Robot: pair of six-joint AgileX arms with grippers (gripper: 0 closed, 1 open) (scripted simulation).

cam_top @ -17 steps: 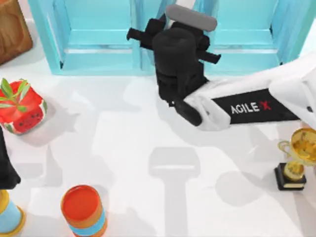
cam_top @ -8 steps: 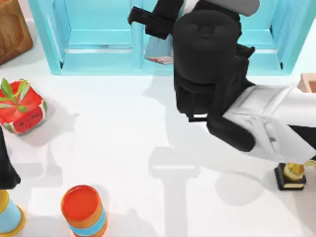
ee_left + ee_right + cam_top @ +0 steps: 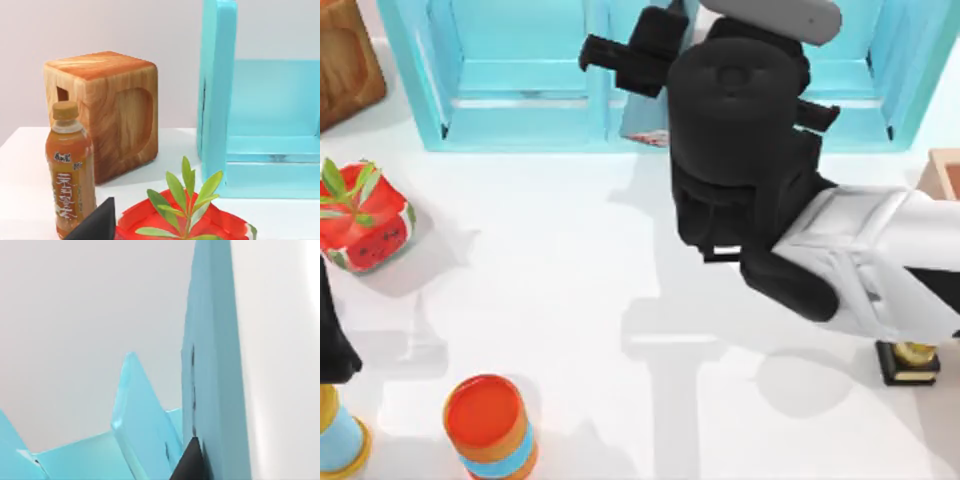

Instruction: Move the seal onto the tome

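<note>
My right arm's black wrist (image 3: 735, 130) hangs high over the back middle of the table, across the front of the light-blue shelf unit (image 3: 520, 90). The seal is hidden. So is the tome. A small pale, red-flecked scrap (image 3: 648, 138) peeks out beside the wrist at the shelf's front edge, and I cannot tell what it is. The right wrist view looks along the shelf's teal panels (image 3: 210, 365), with a dark part of my right gripper (image 3: 187, 462) low in the picture. My left arm (image 3: 330, 330) stays parked at the table's left edge.
A wooden block (image 3: 345, 55) stands at the back left, a tea bottle (image 3: 69, 170) beside it. A red watermelon pot with a plant (image 3: 362, 215) sits on the left. An orange can (image 3: 488, 425) stands front left. A gold trophy's black base (image 3: 908, 360) is on the right.
My right arm has risen over the shelf front. Its forearm now covers the trophy's cup. The left arm has not moved.
</note>
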